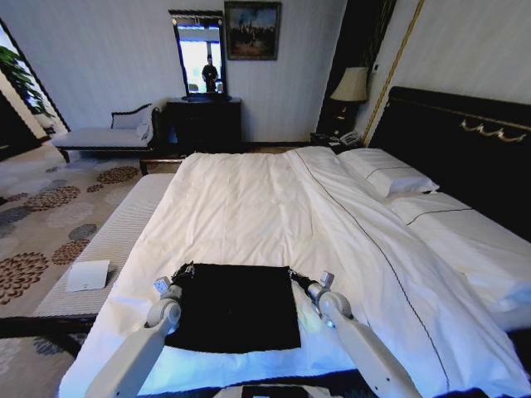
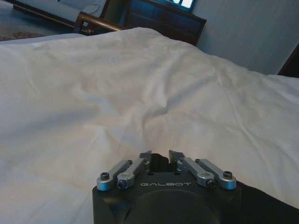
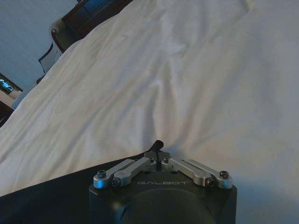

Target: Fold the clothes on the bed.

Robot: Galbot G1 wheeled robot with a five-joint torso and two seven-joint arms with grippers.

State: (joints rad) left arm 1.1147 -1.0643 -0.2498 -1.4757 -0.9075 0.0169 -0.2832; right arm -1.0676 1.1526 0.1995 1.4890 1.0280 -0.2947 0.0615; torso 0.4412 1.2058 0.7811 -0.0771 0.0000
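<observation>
- Two hands are at the black T-shirt's far corners near the bed's [image 1: 249, 207] foot edge: left hand [image 1: 184, 271] closing, right hand [image 1: 294, 274] pinching.
- Holding both corners will keep the T-shirt [image 1: 236, 311] flat for folding.

The black T-shirt [image 1: 234, 305] is lying as a flat rectangle on the white duvet near the foot of the bed [image 1: 265, 207]. The left gripper [image 1: 184, 271] is sitting at its far left corner and the right gripper [image 1: 294, 274] at its far right corner (the right seemingly pinching fabric, the left still closing on it, though the fingertips are hard to make out). A white card [image 1: 88, 275] is resting on the bench [image 1: 116, 228] alongside.
</observation>
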